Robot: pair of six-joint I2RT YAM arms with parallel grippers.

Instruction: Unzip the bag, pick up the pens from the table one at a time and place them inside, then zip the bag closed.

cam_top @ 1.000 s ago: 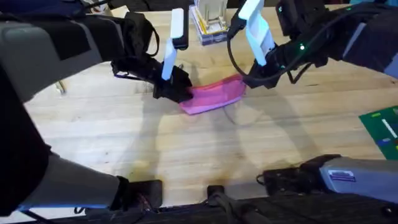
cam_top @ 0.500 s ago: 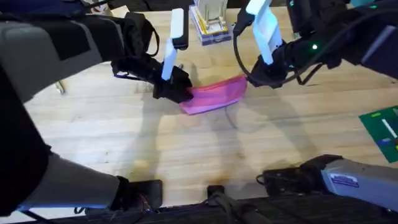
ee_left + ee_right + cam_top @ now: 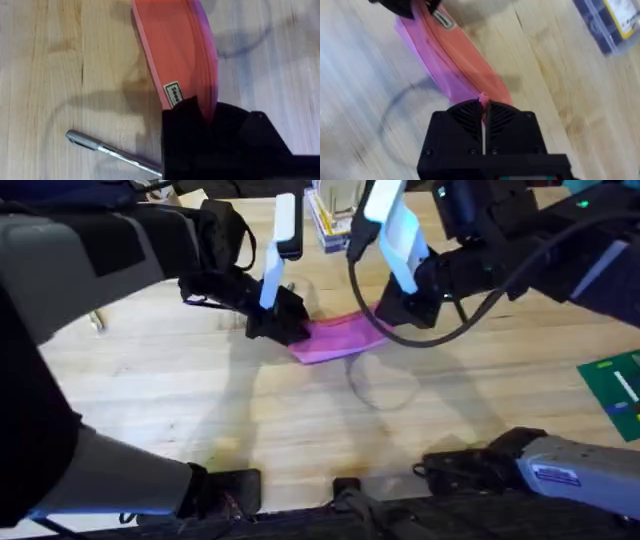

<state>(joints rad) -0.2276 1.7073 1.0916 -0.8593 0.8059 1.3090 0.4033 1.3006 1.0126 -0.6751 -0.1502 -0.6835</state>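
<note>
We clamp bag (image 3: 335, 340) end with left gripper (image 3: 202, 117); right gripper (image 3: 483, 107) pinches zipper pull (image 3: 482, 97). Risk: pull slips free; bag drags over pen (image 3: 112, 152).

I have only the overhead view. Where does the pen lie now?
Observer: The pen lies on the table beside the left tool, which hides one end of it.
Operator: Does the left tool hold the bag?
Observer: Yes, it is shut on one end of the bag, near a small white label.
Operator: And the right tool?
Observer: The right tool is shut on a pink tab at the bag's other end, probably the zipper pull.
</note>
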